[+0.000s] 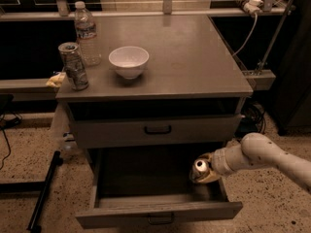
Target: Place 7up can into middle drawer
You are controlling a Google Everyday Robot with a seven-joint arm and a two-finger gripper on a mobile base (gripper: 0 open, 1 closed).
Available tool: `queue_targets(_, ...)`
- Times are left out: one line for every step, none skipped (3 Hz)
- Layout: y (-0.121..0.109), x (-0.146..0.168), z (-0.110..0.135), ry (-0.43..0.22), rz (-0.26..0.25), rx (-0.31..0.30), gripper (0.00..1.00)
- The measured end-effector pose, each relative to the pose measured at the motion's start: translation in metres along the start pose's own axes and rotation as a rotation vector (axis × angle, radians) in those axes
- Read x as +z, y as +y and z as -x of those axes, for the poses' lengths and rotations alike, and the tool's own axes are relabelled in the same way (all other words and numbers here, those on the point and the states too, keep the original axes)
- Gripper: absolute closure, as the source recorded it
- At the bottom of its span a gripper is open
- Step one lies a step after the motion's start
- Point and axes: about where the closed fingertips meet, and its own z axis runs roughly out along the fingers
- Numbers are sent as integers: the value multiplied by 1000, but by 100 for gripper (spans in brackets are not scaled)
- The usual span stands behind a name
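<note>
Lowering the load gently is the heart of this step, judged from the single camera view. The robot's pale two-finger gripper (201, 173) reaches in from the right at the end of a white arm. It is clamped on the small whitish-silver 7up can (200, 166), whose silver top shows towards the camera. The can hangs within the open, wide and shallow grey metal middle drawer (121, 216), near its right wall and towards the back. Whether its base touches the drawer floor cannot be told.

To do this well, the can should go down upright until the floor carries it. Only then should the gripper let go, so that the can neither drops nor tips. Keeping clear of the right wall and of the closed upper drawer (155, 130) just above also matters, since room looks tight there.

On top of the grey bench (194, 57), well apart from all this, stand a darker silver-grey can (74, 67), a clear plastic water bottle (86, 33) and a round white bowl (129, 61). None of them needs touching.
</note>
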Motion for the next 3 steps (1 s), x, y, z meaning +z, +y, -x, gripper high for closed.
queue_targets(-9,27,-6,-13,3,9,100)
queue_targets(0,57,-6,-31,3,31,100)
queue_targets(7,65,-7,-31,8,39,100)
